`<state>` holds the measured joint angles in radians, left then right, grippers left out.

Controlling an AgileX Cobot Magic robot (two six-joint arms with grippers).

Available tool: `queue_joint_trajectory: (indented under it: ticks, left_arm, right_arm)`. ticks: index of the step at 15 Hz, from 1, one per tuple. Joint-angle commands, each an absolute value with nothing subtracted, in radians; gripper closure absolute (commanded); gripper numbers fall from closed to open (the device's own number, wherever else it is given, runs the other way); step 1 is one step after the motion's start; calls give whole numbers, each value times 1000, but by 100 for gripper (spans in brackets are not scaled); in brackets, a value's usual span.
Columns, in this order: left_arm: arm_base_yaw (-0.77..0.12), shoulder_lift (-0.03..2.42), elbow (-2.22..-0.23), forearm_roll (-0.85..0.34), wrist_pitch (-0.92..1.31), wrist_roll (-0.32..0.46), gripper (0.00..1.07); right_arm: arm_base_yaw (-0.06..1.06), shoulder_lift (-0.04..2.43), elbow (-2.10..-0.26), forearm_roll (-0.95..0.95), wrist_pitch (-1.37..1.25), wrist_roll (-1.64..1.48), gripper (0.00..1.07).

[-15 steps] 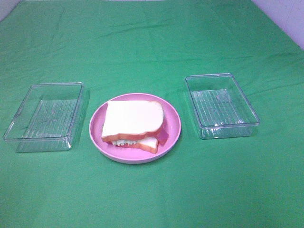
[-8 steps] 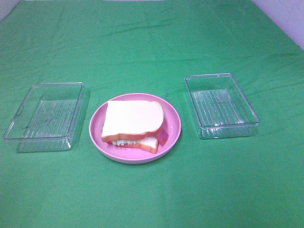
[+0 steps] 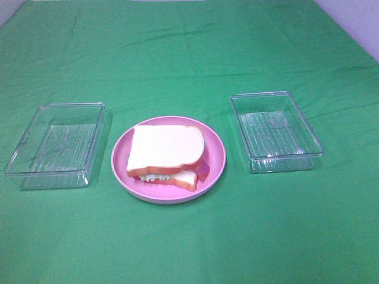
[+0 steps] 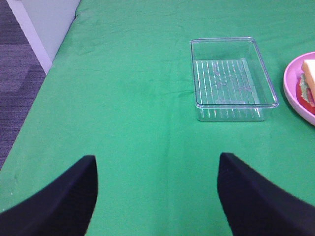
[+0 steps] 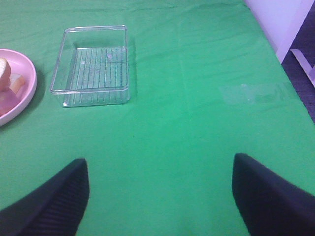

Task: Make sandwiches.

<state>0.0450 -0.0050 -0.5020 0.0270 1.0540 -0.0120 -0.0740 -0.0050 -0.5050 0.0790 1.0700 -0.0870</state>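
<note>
Sandwich (image 3: 167, 155) sits assembled on the pink plate (image 3: 217, 148), mid-table, between two clear plastic boxes.

Key relation: plate lies about midway between the left box (image 3: 56, 142) and the right box (image 3: 275, 130), so neither hand looks clearly the nearer for any reach (a judgement from the high view; neither arm shows there). Sandwich's long side runs roughly across the table, left to right, top slice slightly skewed over the bottom one.

Both hands hang back over bare green cloth, well apart from plate and boxes. Left hand: fingers spread wide, nothing between. Right hand (image 5: 160, 196): the same, empty.

Count: one sandwich, one plate, two boxes, two hands. Filling visible at the edges only: pale green and pinkish-red.
</note>
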Motion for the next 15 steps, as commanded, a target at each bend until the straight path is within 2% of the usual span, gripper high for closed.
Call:
queue_joint_trajectory:
  ticks: [1,6,9,15]
  left_arm:
    - [46,-25,-500,22,1046,-13,40]
    - [46,-25,-500,10,1046,-10,40]
    - [46,-25,-500,-24,1046,18,40]
    - [46,-25,-500,-27,1046,12,40]
  right_arm:
    - [-80,-21,-506,83,1060,-102,31]
    - [-80,-21,-506,83,1060,-102,31]
    - [-80,-21,-506,83,1060,-102,31]
    - [-80,-21,-506,83,1060,-102,31]
